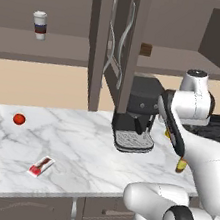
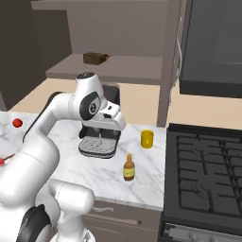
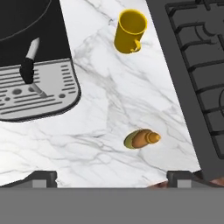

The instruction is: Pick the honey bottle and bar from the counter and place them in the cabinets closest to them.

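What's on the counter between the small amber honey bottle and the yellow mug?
Nothing: in the hand view, bare white marble counter separates the small amber honey bottle from the squat yellow mug.

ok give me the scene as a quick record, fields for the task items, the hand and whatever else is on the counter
honey bottle: upright on the counter near its front edge, between coffee machine and stove
bar: flat on the counter, far left, near the front edge
hand: open, above the counter, looking down on the honey bottle
cabinets: open above the counter, small brown box on a shelf
yellow mug: behind the bottle
coffee machine: left of the mug
red ball: far left
stove: right of the counter
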